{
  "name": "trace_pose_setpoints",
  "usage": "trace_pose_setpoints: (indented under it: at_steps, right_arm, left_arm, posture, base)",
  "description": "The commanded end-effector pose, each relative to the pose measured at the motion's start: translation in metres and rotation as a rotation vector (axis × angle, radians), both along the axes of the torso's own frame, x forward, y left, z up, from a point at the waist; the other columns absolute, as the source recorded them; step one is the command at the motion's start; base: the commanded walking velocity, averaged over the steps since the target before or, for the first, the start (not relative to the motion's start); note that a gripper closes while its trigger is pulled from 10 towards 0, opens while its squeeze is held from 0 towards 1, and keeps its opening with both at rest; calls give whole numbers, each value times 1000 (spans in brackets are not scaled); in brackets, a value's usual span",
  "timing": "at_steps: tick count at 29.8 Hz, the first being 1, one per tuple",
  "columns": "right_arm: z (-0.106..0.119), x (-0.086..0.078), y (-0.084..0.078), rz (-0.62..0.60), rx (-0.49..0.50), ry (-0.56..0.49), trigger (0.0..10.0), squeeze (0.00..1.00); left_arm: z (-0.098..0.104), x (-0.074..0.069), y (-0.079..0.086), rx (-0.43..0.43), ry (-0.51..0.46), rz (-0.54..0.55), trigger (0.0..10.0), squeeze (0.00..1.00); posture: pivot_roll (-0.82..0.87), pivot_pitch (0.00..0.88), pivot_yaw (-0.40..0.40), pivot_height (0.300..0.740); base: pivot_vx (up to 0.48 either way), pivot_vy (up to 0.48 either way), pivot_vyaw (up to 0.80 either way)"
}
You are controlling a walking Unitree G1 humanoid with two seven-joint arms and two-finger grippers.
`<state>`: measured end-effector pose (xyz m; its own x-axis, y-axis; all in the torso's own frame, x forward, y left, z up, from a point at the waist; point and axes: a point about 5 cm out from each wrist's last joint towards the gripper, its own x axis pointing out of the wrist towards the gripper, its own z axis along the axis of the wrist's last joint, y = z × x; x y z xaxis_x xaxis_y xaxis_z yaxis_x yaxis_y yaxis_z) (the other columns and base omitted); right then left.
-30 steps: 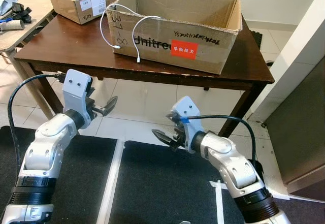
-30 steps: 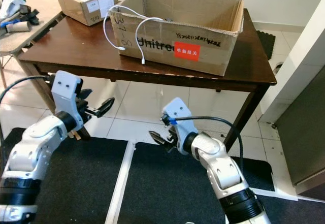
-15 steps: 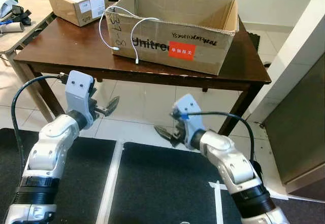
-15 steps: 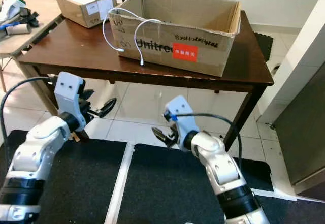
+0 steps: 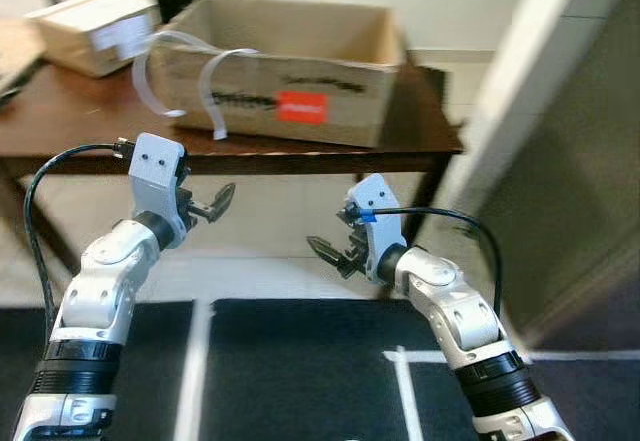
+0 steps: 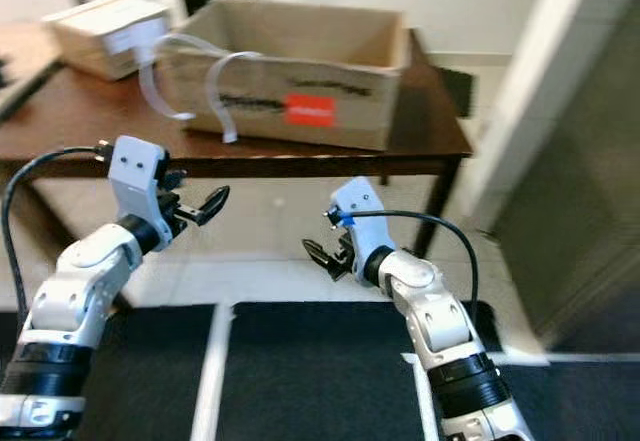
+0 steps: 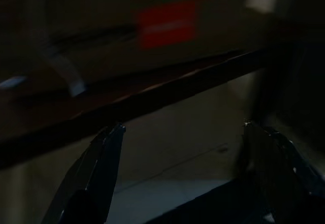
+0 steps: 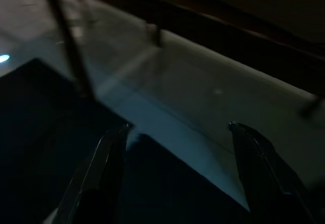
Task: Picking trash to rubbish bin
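Both grippers, left gripper (image 5: 218,201) and right gripper (image 5: 325,253), hang spread and empty before the cardboard box (image 5: 285,81); no trash visible to judge handling.

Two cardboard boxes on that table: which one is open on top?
The large cardboard box with the red label and white cable draped over its front is open. The small box at the table's far left corner is closed.
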<state>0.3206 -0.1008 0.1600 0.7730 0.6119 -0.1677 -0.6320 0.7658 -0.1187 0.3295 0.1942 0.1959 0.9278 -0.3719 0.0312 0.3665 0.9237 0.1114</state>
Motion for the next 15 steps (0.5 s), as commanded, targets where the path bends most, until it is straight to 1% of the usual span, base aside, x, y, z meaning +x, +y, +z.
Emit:
trace_pose_setpoints:
  at_steps: [1,3,5,10,12,13,14,15]
  right_arm:
    - [-5,-2,-1,-4,3,26,10000,0]
    - [-5,-2,-1,-1,4,24,10000,0]
    - [-4,-5,2,33,-6,3,10000,0]
    - [-4,-7,4,55,-11,0,10000,0]
    - [-5,-9,7,79,-14,2,10000,0]
    - [-5,-9,7,79,-14,2,10000,0]
    - [-6,-11,9,116,-18,12,10000,0]
    - [-6,-12,10,133,-21,18,10000,0]
  left_arm:
    - [-6,-1,-1,13,16,3,10000,0]
    - [-7,-1,-1,14,17,4,10000,0]
    - [-7,-3,1,11,12,7,10000,0]
    - [-5,-5,3,-2,-3,24,10000,0]
    - [-6,-7,7,1,-9,59,10000,0]
    - [-6,-7,7,1,-9,59,10000,0]
    - [-10,-9,14,28,-1,115,10000,0]
    - [-12,-10,17,45,5,141,10000,0]
  posture:
    - [1,69,3,740]
    - [1,71,1,740]
    - [1,74,-1,740]
    - [6,81,-8,740]
    - [6,84,-10,740]
    - [6,84,-10,740]
    - [5,88,-10,740]
    - [5,88,-10,740]
  base:
    - [0,0,-800]
    - [0,0,-800]
    - [0,0,0]
    - [0,0,0]
    - [0,0,0]
    - [0,0,0]
    - [0,0,0]
    - [0,0,0]
